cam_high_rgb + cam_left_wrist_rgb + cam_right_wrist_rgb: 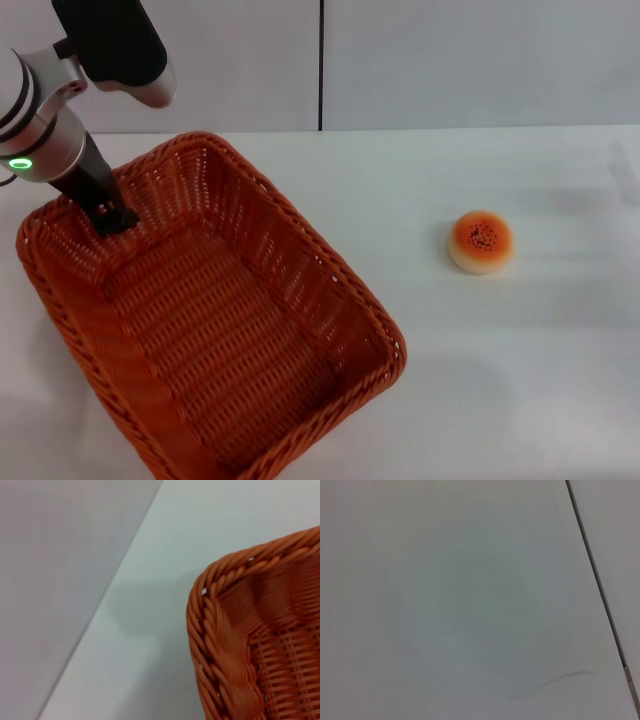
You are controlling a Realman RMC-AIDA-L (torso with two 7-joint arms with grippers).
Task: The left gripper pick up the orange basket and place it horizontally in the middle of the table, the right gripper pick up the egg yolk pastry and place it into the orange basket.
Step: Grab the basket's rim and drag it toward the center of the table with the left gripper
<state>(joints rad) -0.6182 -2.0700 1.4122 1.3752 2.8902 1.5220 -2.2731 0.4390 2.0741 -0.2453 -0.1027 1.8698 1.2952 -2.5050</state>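
The left gripper (112, 215) reaches down at the far left rim of the orange basket (215, 320), its black tip against the wall there, though whether it is clamped on the weave I cannot tell. The basket sits skewed on the white table (500, 380), and the egg yolk pastry (481, 242) lies well apart to its right, glazed top up

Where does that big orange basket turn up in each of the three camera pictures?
Head view: orange basket fills the lower left, lying at a slant, with the left pincer at its far wall.
Left wrist view: only one braided rim corner shows.
Right wrist view: not in it.
Shared landmark: the pale wall panels.
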